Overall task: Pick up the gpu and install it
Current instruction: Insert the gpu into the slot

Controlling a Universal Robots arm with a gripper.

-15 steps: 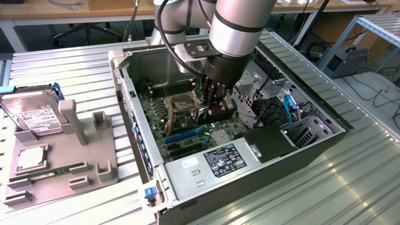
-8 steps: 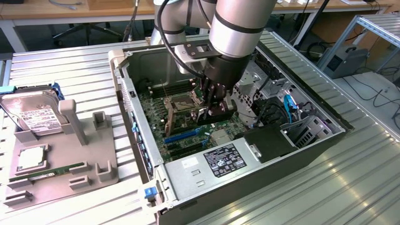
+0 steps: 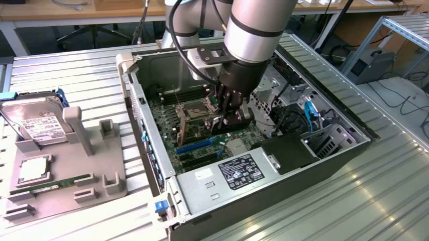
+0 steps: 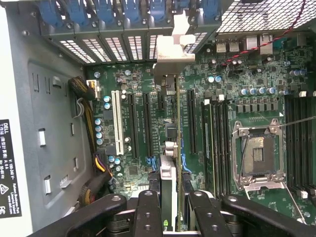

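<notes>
Black fingers (image 4: 149, 210) clamp gpu (image 4: 169, 163) edge-on over motherboard (image 4: 247, 98).

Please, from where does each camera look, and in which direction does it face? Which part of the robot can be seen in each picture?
Exterior view: off the arm, above and to one side, looking down into the open computer case; shows the robot arm and its gripper lowered onto the motherboard.
Wrist view: on the wrist, looking down along the gripper at the motherboard; shows the black fingers holding the gpu edge-on.
Shared: gripper, motherboard, empty CPU socket.
</notes>
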